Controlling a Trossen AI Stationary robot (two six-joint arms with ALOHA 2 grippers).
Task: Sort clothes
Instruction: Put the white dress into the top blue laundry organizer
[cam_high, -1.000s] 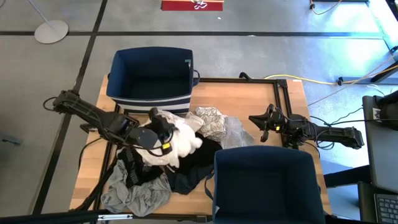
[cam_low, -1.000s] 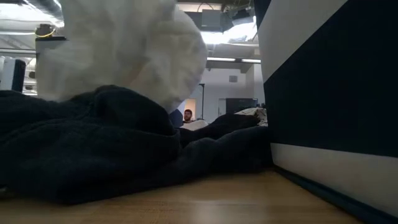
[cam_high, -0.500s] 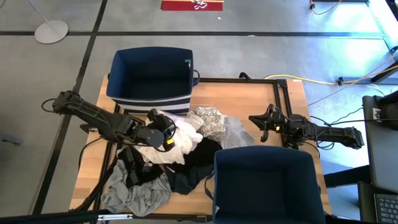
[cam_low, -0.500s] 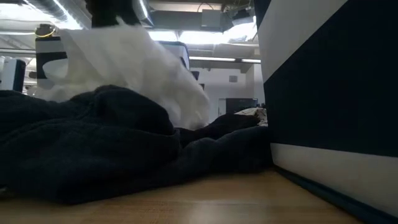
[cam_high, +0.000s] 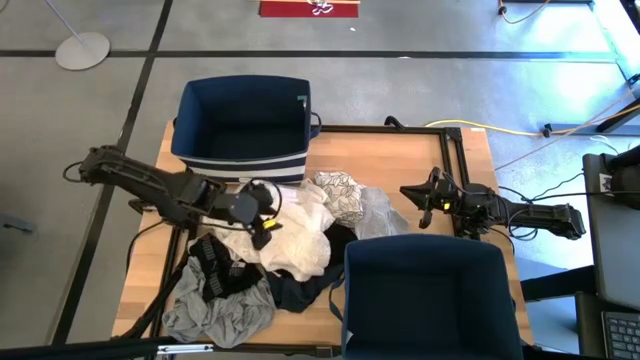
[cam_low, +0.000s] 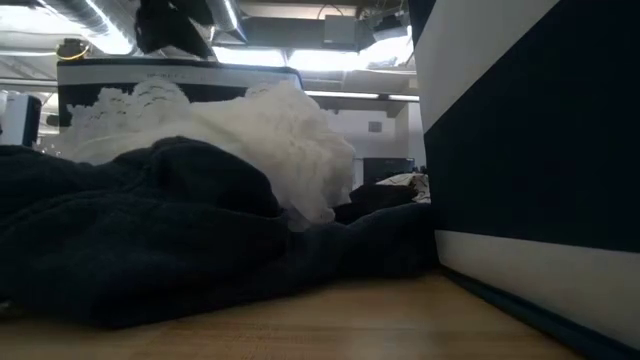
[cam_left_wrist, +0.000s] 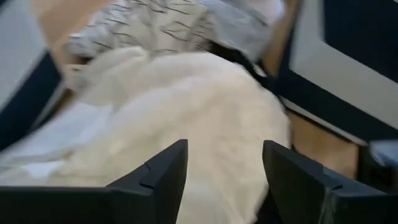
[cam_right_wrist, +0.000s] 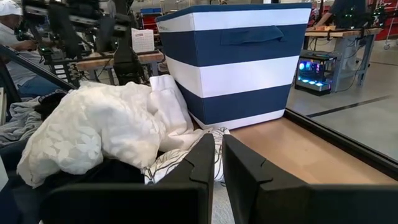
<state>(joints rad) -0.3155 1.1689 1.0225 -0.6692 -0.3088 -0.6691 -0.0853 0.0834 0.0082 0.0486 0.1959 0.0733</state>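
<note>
The clothes lie heaped at the table's middle. A white fluffy garment (cam_high: 297, 238) rests on top of black cloth (cam_low: 150, 230), next to a white one with black pattern (cam_high: 340, 196). A grey one (cam_high: 216, 312) and a dark navy one (cam_high: 300, 292) lie near the front edge. My left gripper (cam_high: 265, 222) hangs open just over the white garment (cam_left_wrist: 186, 106), its fingers on either side of the cloth below and clear of it in the low view. My right gripper (cam_high: 418, 205) waits shut at the table's right, nothing between its fingers (cam_right_wrist: 219, 163).
A navy-and-white striped bin (cam_high: 245, 120) stands at the far left of the table. A second navy bin (cam_high: 430, 295) stands at the near right, its wall (cam_low: 530, 150) beside the heap. Bare wood (cam_high: 400, 155) shows between the far bin and my right arm.
My left gripper has opened and let go of the white garment, rolling and sinking a little. The garment, bunched up and raised a second ago, has dropped and spread out over the black cloth on the heap.
</note>
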